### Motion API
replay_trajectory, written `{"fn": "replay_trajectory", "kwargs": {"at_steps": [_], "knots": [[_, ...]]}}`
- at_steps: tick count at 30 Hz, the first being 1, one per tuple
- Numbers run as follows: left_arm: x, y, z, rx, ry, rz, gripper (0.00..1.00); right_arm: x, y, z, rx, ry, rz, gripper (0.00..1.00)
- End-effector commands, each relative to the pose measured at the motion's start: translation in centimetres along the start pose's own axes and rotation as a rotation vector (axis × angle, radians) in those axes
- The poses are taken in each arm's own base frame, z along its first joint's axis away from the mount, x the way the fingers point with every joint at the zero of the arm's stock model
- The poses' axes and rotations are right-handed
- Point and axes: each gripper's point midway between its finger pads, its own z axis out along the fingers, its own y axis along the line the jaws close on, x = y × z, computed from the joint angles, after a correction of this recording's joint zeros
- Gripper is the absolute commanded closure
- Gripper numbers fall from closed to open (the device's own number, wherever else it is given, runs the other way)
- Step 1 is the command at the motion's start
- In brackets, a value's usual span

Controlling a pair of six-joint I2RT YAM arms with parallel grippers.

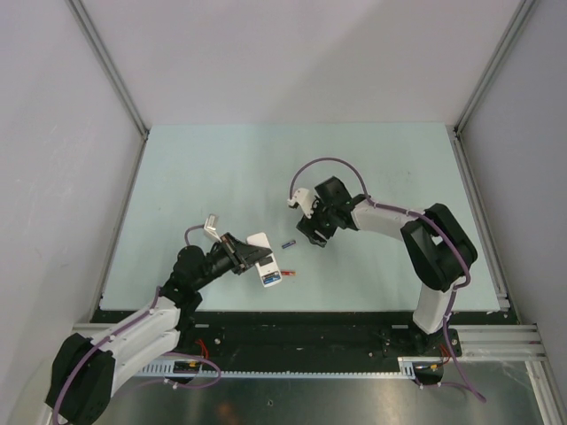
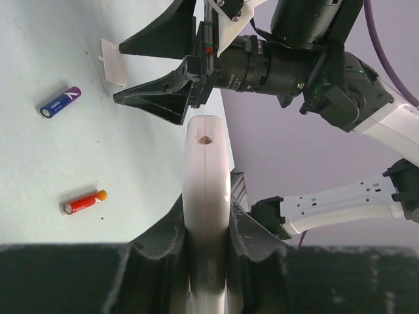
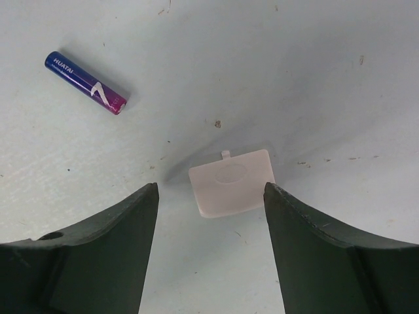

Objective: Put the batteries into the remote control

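My left gripper [image 2: 206,242] clamped the slim white plastic remote control [image 2: 206,176] while my right gripper [image 3: 211,196] hung open over a thin white plastic cover [image 3: 230,183]; grasping the cover seemed next.

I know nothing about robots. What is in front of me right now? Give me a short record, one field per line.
left claw: shut on the remote control
right claw: open, over the battery cover, not gripping it
battery cover: off the remote, flat on the table
blue-purple battery: loose on the table, near the cover
red battery: loose on the table, apart from the remote
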Motion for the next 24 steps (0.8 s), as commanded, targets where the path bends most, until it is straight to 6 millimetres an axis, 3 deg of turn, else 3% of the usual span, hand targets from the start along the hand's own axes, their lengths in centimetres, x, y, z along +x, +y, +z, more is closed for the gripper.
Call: {"fn": "replay_trajectory", "kwargs": {"at_steps": [1, 9, 12, 19, 24], "knots": [[-0.4, -1.4, 0.2, 0.047, -0.004, 0.043, 1.0, -0.7, -0.1, -0.3, -0.015, -0.009, 0.015, 0.3], [-0.4, -1.4, 0.1, 0.05, -0.008, 0.041, 1.0, 1.6, 0.8, 0.7, -0.023, 0.078, 0.119, 0.39], [-0.4, -1.4, 0.1, 0.049, -0.011, 0.041, 1.0, 1.7, 0.6, 0.9, 0.052, 0.107, 0.157, 0.39], [-0.5, -1.5, 0.1, 0.051, -0.014, 0.039, 1.0, 1.0, 1.2, 0.7, 0.15, 0.109, 0.275, 0.39], [-0.5, -1.5, 0.1, 0.051, -0.016, 0.038, 1.0, -2.5, 1.9, -0.9, 0.138, -0.01, 0.217, 0.31]]}}
